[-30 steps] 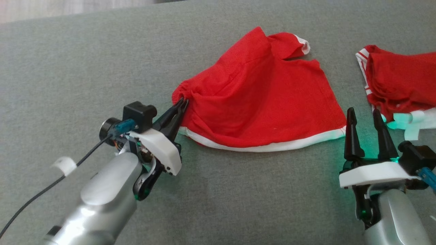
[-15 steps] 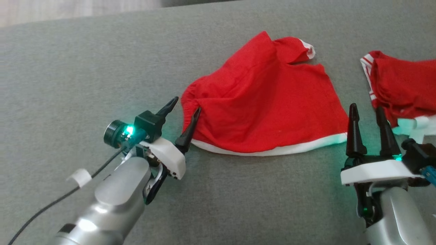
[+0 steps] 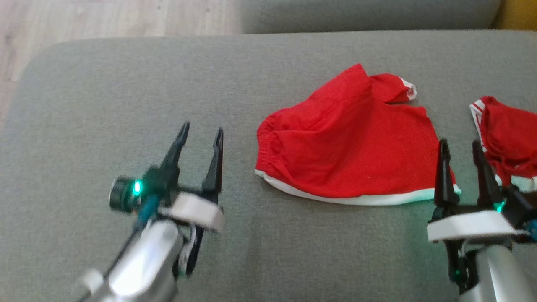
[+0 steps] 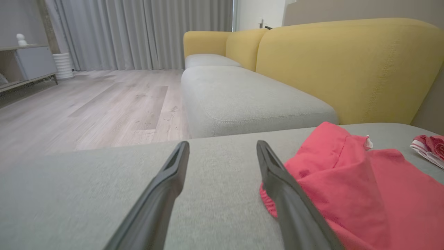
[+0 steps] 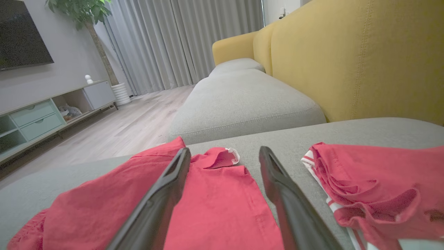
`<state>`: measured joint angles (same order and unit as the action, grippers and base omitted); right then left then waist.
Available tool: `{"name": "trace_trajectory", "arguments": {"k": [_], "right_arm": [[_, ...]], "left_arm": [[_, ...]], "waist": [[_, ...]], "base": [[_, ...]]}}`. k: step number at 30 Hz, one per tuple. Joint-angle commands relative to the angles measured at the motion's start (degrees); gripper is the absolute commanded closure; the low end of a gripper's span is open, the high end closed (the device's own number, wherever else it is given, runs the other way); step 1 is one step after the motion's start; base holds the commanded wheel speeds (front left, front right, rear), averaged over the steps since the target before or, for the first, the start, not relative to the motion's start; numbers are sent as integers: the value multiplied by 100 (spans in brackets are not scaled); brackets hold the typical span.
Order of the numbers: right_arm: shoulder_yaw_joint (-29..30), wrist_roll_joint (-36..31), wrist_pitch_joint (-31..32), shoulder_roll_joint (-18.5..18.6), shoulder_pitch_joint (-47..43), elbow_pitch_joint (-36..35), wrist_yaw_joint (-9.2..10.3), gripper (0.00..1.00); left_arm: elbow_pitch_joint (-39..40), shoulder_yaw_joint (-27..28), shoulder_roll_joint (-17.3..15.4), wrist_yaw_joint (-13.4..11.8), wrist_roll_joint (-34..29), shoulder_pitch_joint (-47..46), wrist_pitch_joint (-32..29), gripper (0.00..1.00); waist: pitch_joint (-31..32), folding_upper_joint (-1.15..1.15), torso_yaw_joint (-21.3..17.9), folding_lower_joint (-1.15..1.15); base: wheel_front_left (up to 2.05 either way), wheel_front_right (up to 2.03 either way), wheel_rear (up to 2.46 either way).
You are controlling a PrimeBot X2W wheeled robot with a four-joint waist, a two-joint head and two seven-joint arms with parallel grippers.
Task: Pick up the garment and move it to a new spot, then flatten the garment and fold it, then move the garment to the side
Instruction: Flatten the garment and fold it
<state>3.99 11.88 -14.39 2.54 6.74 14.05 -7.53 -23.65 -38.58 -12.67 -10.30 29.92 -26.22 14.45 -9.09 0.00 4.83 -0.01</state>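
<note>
A wood floor [image 3: 105, 16] shows past the far left corner of the grey cushion [image 3: 105, 105]. Over the cushion's left half hangs the left gripper [image 3: 202, 128]. Its two dark fingers are spread wide with nothing between them, pointing toward the cushion's far edge. It is near the garment but apart from it.

The red garment [image 3: 352, 142] lies loosely crumpled on the cushion, a little right of its middle. A gathered edge faces the cushion's left side, a white band runs along the side toward the near edge, and a small flap with white trim is turned up on the far side.

At the cushion's near right the right gripper [image 3: 460, 143] also has its fingers wide apart and empty. One fingertip overlaps the garment's near right corner; whether it touches the cloth cannot be told.

A second red garment [image 3: 507, 138] with white stripes lies bunched at the cushion's right edge, with a strip of bare cushion between the two.
</note>
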Motion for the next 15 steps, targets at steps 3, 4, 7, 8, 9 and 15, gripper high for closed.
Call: {"name": "trace_trajectory", "arguments": {"k": [3,4,7,8,9,15], "right_arm": [[-139,-49,-61,33,-77,-169,4,0],[-139,-37,-61,33,-110,-172,4,0],[-155,-11,-61,33,-160,-181,4,0],[-165,-9,-61,33,-164,-182,4,0],[-175,-8,-61,33,-162,-184,4,0],[-251,-22,-61,33,-61,-207,4,0]], "left_arm": [[475,439,-78,-109,-208,371,53,0],[557,509,-48,-96,-254,523,53,0],[678,651,10,18,-410,789,53,0],[692,683,32,81,-447,830,53,0],[696,705,55,152,-481,851,54,0],[99,195,61,1155,-530,640,-148,0]], "waist": [[88,0,94,1],[97,0,107,1],[106,0,113,1],[103,0,110,1],[99,0,104,1],[-38,0,-43,1]], "base": [[0,0,0],[0,0,0],[0,0,0],[0,0,0],[0,0,0],[0,0,0]]}}
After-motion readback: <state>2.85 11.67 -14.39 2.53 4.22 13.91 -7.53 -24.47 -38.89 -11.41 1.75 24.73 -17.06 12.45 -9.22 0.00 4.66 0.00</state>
